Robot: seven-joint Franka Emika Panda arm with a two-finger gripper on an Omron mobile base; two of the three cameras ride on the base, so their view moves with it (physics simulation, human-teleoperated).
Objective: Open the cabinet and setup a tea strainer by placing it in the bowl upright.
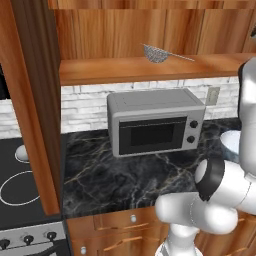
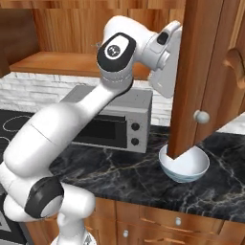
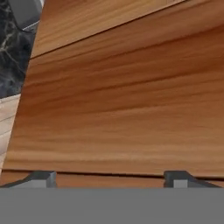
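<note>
The cabinet stands open, its wooden shelf bare except for the tea strainer, a small grey mesh piece lying mid-shelf. The cabinet's right door is swung out over the counter, silver knob facing right. Below that door's lower edge sits the white bowl on the black marble counter; the left base view catches it beside my arm. My gripper is open, its two dark fingertips wide apart with nothing between them, right up against a wood panel. The wrist is raised beside the door's inner face, fingers hidden behind it.
A grey microwave stands on the counter under the shelf, left of the bowl. The cabinet's left door hangs open over the stove. Drawer fronts with small knobs run below the counter edge.
</note>
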